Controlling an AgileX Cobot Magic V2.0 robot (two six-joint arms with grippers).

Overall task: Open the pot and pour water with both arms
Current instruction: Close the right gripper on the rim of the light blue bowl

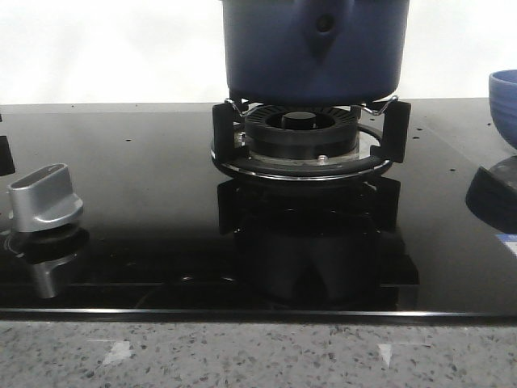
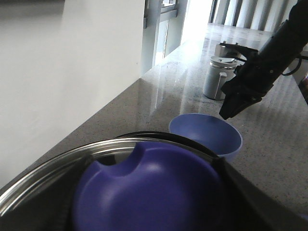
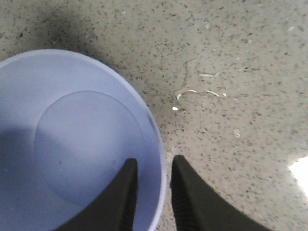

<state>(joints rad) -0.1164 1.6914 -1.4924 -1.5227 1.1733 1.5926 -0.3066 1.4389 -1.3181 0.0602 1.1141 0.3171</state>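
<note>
The dark blue pot (image 1: 315, 48) stands on the burner at the top centre of the front view. In the left wrist view its glass lid (image 2: 57, 166) has a steel rim and a blue knob (image 2: 149, 197). My left gripper (image 2: 147, 166) is shut on that knob, a dark finger (image 2: 236, 192) on each side. The light-blue bowl (image 3: 72, 144) sits on the stone counter, to the right of the hob (image 1: 505, 101). My right gripper (image 3: 154, 161) is open and straddles the bowl's rim, one finger inside and one outside. The right gripper (image 2: 231, 108) hangs by the bowl's (image 2: 207, 132) far rim.
The burner ring and pan supports (image 1: 303, 141) sit on a black glass hob (image 1: 145, 202) with a silver control knob (image 1: 44, 194) at the left. A grey lidded jug (image 2: 217, 77) stands further along the speckled counter. A white wall (image 2: 62, 72) runs behind.
</note>
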